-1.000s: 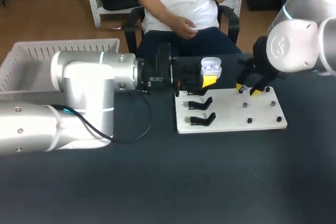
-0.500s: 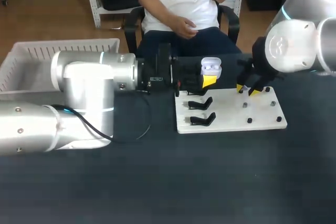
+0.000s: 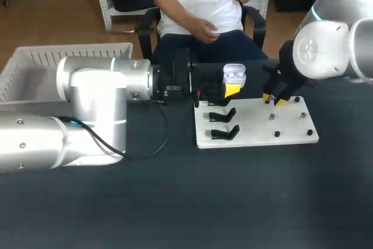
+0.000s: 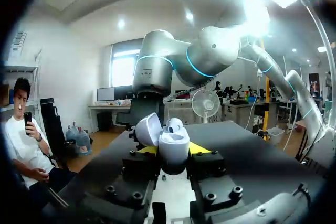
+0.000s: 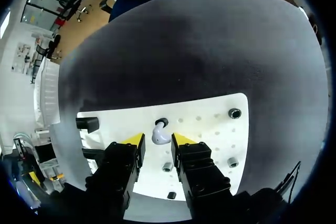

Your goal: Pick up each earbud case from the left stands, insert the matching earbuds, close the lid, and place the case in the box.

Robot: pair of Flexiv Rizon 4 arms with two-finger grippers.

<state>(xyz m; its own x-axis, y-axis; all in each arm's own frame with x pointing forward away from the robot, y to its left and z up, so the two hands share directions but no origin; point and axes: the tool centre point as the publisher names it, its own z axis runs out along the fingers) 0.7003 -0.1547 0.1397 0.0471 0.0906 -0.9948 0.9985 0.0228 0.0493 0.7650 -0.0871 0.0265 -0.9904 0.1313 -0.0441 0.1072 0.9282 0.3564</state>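
My left gripper (image 4: 173, 151) is shut on an open white earbud case (image 4: 174, 143), held above the board's left end. Its lid (image 4: 148, 129) is tipped back and one earbud (image 4: 175, 125) sits in it. The head view shows the case (image 3: 234, 75) in the same place. Over the far right part of the white board (image 3: 291, 131), my right gripper (image 3: 272, 100) points down. A white earbud (image 5: 160, 136) rests on its peg between the two yellow fingertips (image 5: 134, 140). They stand close on both sides, and a thin gap shows on one side.
Two black case stands (image 3: 224, 115) (image 3: 225, 133) sit empty on the board's left half. Small dark pegs (image 3: 272, 117) dot its right half. A white slatted basket (image 3: 35, 68) stands at the far left of the dark table. My bulky left arm (image 3: 93, 103) spans the left side.
My right gripper's fingers have narrowed around the earbud on its peg. The left arm and the case have not moved.
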